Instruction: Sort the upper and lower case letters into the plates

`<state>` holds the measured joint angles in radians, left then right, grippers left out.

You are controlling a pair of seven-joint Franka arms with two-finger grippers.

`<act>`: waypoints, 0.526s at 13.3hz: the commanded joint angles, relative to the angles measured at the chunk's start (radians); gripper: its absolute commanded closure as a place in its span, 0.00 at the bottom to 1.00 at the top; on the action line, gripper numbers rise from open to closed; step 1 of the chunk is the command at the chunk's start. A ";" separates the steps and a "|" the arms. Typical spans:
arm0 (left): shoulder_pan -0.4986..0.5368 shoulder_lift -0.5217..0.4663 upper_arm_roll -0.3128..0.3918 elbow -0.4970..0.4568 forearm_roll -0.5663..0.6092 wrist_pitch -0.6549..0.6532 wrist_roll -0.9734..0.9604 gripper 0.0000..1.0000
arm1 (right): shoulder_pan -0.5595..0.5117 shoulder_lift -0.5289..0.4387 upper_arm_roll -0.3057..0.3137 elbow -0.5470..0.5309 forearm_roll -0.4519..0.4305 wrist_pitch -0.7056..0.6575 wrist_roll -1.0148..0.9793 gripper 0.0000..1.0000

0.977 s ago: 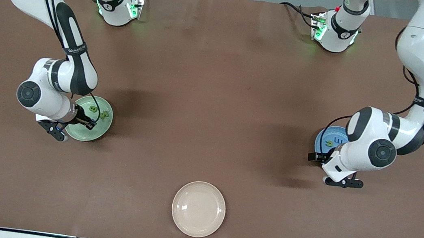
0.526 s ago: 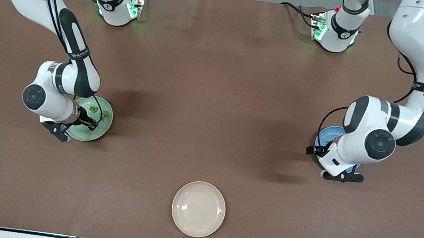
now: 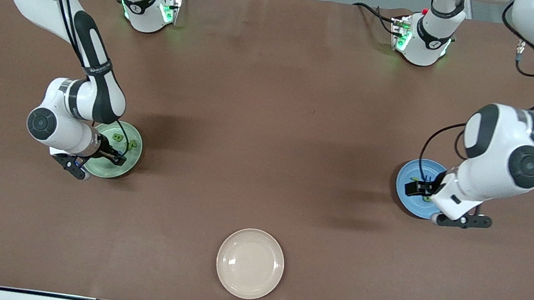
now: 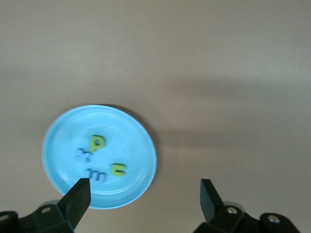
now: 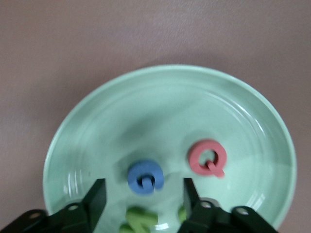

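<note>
The pale green plate (image 3: pixel 130 162) (image 5: pixel 97 121) lies at the right arm's end of the table. On it lie a blue letter (image 5: pixel 145 177), a red letter (image 5: pixel 207 158) and green letters (image 5: pixel 141 218) (image 3: pixel 117 137). My right gripper (image 3: pixel 114 154) (image 5: pixel 142 196) hangs low over this plate, open, with the blue letter lying loose between its fingers. The bright blue plate (image 3: pixel 409 173) (image 4: pixel 131 141) at the left arm's end holds two green letters (image 4: pixel 97 142) (image 4: pixel 118 169) and two blue ones (image 4: pixel 95 174). My left gripper (image 3: pixel 419 188) (image 4: pixel 144 191) hovers open and empty over that plate's edge.
A cream-white plate (image 3: pixel 250 263) with nothing on it sits near the front edge, midway between the arms. Both arm bases (image 3: pixel 149 5) (image 3: pixel 421 38) stand along the back of the brown table.
The right gripper has opened and let the blue letter go onto the green plate. The left arm has risen straight up, uncovering more of the blue plate.
</note>
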<state>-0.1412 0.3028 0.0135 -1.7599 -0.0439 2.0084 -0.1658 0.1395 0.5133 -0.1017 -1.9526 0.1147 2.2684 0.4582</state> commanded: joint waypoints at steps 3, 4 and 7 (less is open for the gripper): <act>0.023 -0.198 0.002 -0.053 -0.018 -0.086 0.046 0.01 | -0.026 -0.090 0.008 0.181 -0.056 -0.398 -0.162 0.00; 0.029 -0.215 0.002 -0.052 -0.018 -0.086 0.046 0.01 | -0.026 -0.102 0.008 0.219 -0.069 -0.467 -0.199 0.00; 0.032 -0.270 0.003 -0.033 -0.018 -0.100 0.046 0.01 | -0.034 -0.125 0.007 0.331 -0.073 -0.662 -0.346 0.00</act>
<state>-0.1148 0.0789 0.0154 -1.7804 -0.0440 1.9203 -0.1371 0.1281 0.4005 -0.1076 -1.6783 0.0584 1.7009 0.2011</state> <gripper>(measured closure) 0.004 0.000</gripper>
